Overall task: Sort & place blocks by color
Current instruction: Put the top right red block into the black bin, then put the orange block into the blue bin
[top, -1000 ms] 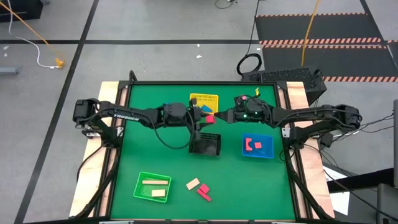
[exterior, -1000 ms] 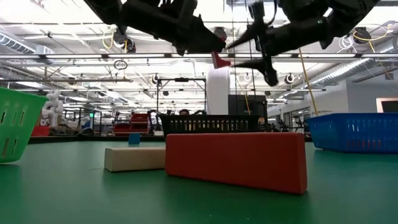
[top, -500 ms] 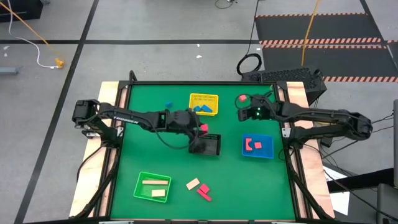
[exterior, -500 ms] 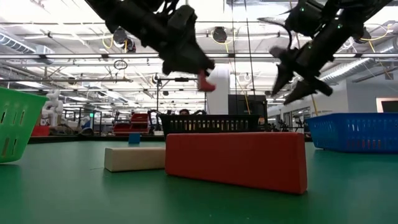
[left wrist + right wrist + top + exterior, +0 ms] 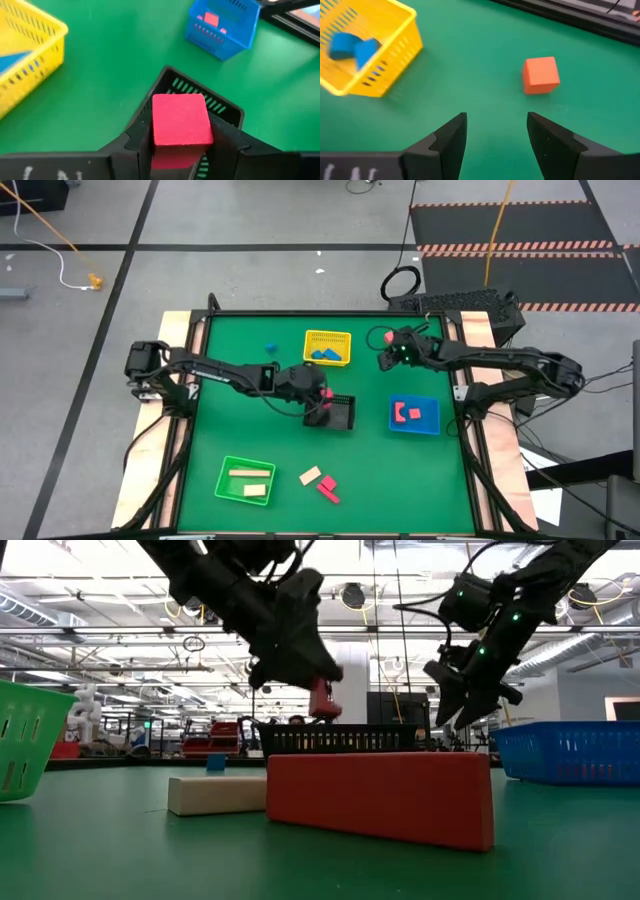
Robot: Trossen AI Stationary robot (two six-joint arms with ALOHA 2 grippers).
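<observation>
Left gripper [image 5: 322, 394]: fingers closed on a pink cube [image 5: 180, 120], held in the air over the far-left part of the black basket [image 5: 340, 415] at mid-table; in the low view the cube hangs just above the basket's top edge.

Right gripper [image 5: 496, 131]: fingers parted and holding nothing, raised over the far right of the table, between the yellow basket [image 5: 328, 347] and the table's right edge. A red-orange cube [image 5: 540, 74] lies on the green mat just ahead of it (apart from both fingers).

Yellow basket: far centre; holds blue blocks [image 5: 325, 355].

Blue basket [image 5: 414, 416]: right of the black basket; holds red blocks [image 5: 407, 413] (two pieces, one apparently arch-shaped).

Green basket [image 5: 245, 480]: near-left; holds two tan wood bars [image 5: 250, 474], one toward the far wall, one toward the near wall.

Loose on the mat:
- small blue cube [image 5: 270, 348], far side, left of the yellow basket, well apart from it
- tan block [image 5: 310, 475], near centre, to the right of the green basket
- red bar [image 5: 327, 489], just beside the tan block on its near-right; in the low view it fills the foreground with the tan block partly behind its left end

Table [image 5: 230, 400]: green mat, wooden edges at left and right
</observation>
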